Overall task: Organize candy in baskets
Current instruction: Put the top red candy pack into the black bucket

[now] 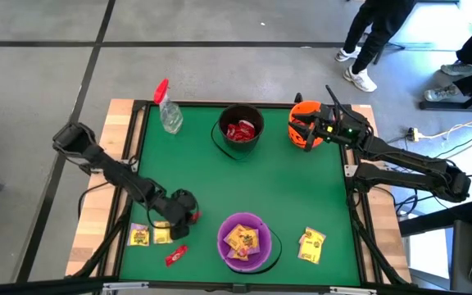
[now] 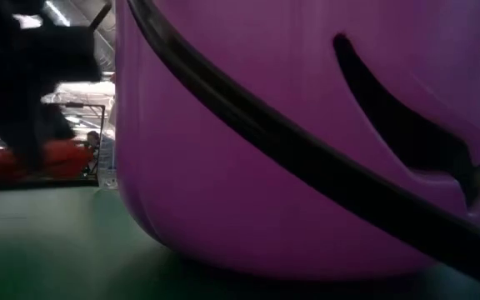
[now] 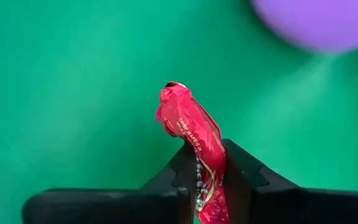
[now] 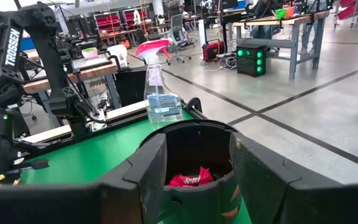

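My left gripper (image 1: 184, 211) is over the green table (image 1: 293, 188), left of the purple basket (image 1: 244, 242), and is shut on a red candy (image 3: 190, 127). The purple basket holds yellow candy. Near the far edge, the black basket (image 1: 240, 129) holds red candy (image 4: 190, 179). My right gripper (image 1: 306, 131) is open over the orange basket (image 1: 303, 115), facing the black basket. Two yellow candies (image 1: 140, 236) and one red candy (image 1: 176, 256) lie at the near left. Another yellow one (image 1: 310, 244) lies right of the purple basket. My left gripper pinches the red candy's lower half (image 3: 209, 177) between its two fingers (image 3: 244, 177), which slant down onto it from the table's left. The crumpled free end (image 3: 174, 99) sticks out past the fingertips. Whether it is clear of the table I cannot tell.
A clear spray bottle (image 1: 169, 111) with a red trigger stands at the far left, beside the black basket. The purple basket (image 2: 307, 142) fills the low view. People stand on the floor beyond the table's far right corner.
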`<action>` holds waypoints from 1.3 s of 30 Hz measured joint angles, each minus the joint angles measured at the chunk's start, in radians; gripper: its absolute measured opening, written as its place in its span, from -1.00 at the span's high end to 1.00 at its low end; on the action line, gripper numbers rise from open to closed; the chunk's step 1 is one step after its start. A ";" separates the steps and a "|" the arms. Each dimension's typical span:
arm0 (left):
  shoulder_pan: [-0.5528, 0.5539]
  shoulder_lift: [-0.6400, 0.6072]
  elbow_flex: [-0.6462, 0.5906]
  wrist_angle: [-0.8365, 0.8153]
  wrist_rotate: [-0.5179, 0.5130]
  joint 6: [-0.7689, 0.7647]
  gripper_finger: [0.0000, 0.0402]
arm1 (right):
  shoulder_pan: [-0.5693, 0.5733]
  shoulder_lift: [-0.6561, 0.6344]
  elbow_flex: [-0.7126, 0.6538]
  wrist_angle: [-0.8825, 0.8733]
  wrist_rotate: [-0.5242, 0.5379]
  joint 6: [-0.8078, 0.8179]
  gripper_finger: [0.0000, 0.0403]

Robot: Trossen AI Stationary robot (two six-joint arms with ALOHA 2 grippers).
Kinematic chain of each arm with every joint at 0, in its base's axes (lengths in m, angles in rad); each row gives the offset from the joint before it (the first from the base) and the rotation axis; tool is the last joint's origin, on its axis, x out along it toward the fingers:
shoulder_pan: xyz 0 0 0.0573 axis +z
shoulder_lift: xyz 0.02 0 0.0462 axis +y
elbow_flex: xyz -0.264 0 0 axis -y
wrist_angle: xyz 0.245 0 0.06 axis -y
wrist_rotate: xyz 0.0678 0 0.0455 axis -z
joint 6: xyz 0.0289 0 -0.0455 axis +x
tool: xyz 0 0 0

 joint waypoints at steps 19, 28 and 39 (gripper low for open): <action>0.545 -0.163 0.238 0.016 -0.181 0.796 0.80 | 0.000 0.000 0.000 0.000 0.000 0.000 0.12; 0.809 -0.156 0.274 0.219 0.049 0.903 0.79 | 0.000 0.000 0.000 -0.001 0.000 -0.019 0.12; 0.920 -0.027 0.275 0.463 0.229 0.862 0.79 | 0.000 0.000 0.000 -0.001 0.000 -0.021 0.12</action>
